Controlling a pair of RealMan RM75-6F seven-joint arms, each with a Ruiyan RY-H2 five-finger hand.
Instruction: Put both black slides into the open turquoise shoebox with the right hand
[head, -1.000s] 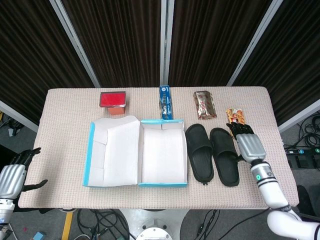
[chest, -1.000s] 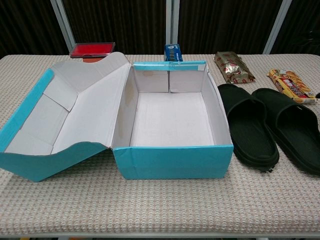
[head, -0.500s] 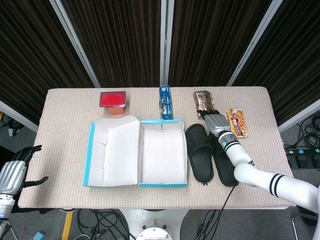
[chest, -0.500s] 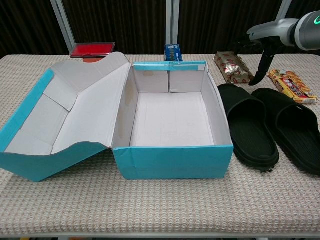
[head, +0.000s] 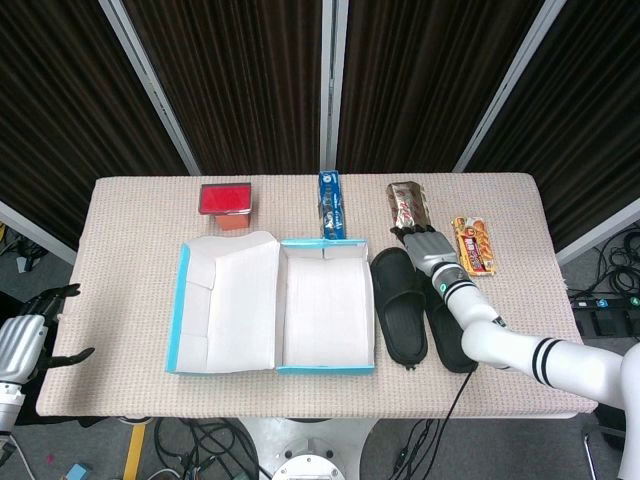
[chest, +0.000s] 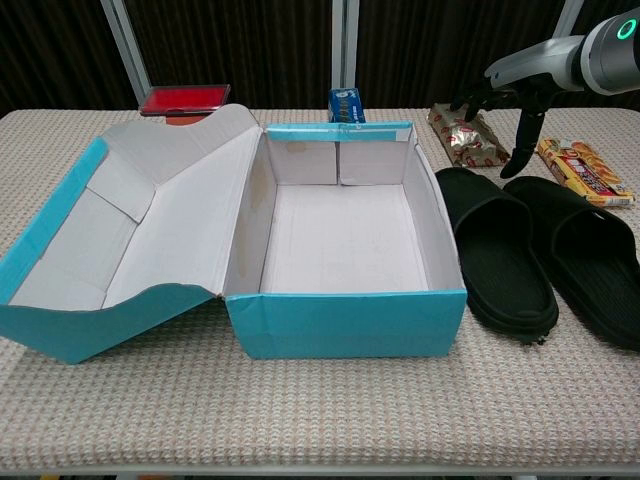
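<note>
The two black slides (chest: 545, 255) lay side by side on the table (head: 120, 215), just right of the open turquoise shoebox (chest: 345, 245), outside it. The right hand (head: 430, 250) hovered above their far ends, fingers spread and downturned, holding nothing. The left hand (head: 25, 340) hung open off the table's near left edge. Snack packets (chest: 468, 133) lay beyond the slides.

Right slide (chest: 600, 262) cropped at edge
</note>
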